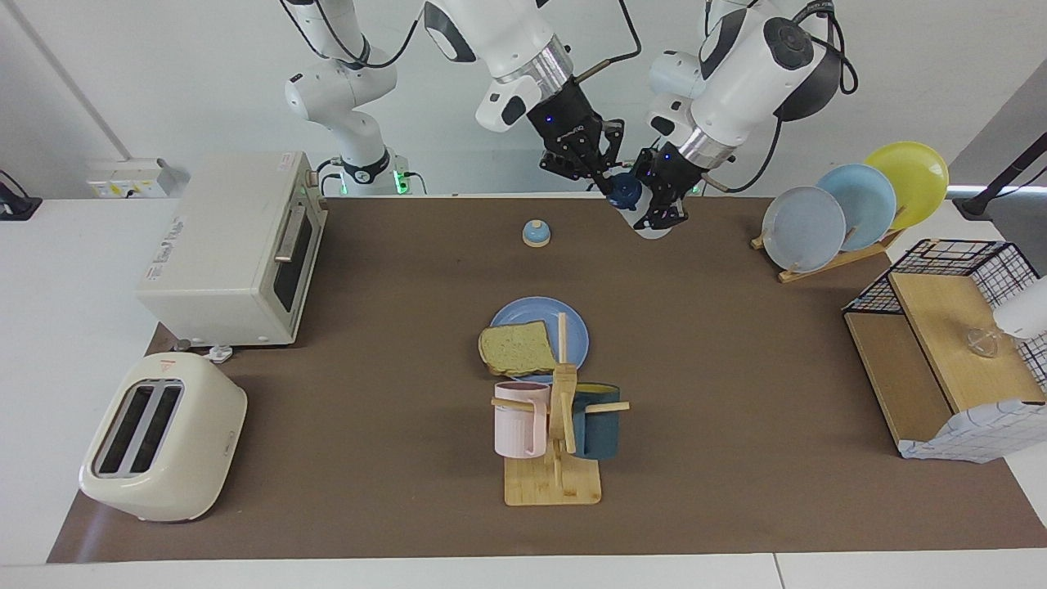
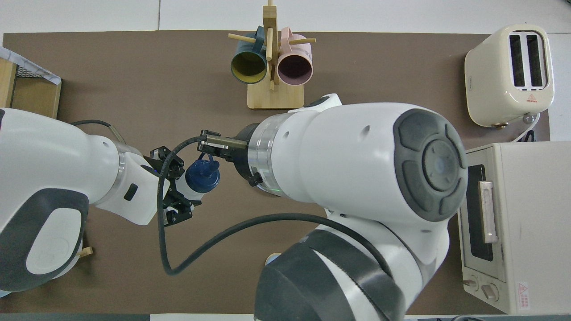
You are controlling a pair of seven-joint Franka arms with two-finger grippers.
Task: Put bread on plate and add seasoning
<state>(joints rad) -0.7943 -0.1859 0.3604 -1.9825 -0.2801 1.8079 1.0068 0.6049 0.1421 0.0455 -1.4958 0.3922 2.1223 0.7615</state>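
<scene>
Both pincers meet in the air over the middle of the brown tabletop (image 1: 736, 368), at the seasoning (image 1: 646, 214), a whitish bottle held tilted. The left pincer (image 1: 664, 204) is clamped on the bottle's body. The right pincer (image 1: 609, 182) has its fingertips closed at the dark blue cap (image 2: 203, 175); whether they actually grip the cap cannot be told. The bread (image 1: 515, 347) lies on the plate (image 1: 577, 327) at mid-tabletop, overhanging the rim toward the right arm's end. Just beside the plate, farther from the robots, stands the mug rack (image 1: 553, 483)
</scene>
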